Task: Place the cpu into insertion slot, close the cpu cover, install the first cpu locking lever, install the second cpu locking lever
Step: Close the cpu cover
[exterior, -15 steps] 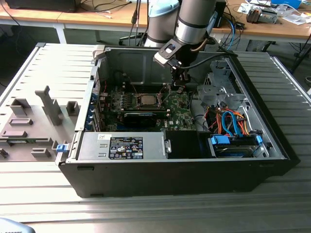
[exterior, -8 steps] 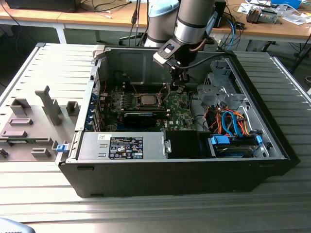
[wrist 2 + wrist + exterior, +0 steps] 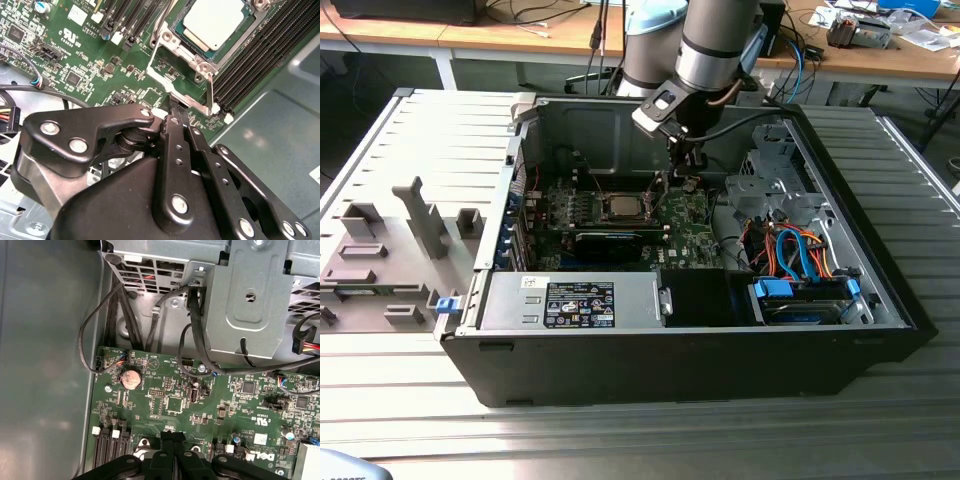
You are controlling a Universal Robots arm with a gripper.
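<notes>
Ribbed grey desk under an open computer case. The cpu lies seated in the insertion slot — the cpu cover stands raised, so closing and both levers look undone. The fingers are drawn together, tips at the cover's edge.

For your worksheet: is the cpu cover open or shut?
Open: in the second wrist view the cover stands raised off the cpu, board showing through its window.

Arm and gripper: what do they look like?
The arm is a silver-grey cylinder with a pale blue joint cap and a black cable at its wrist. The gripper is matte black, built of linked bars with silvery screw heads.
</notes>
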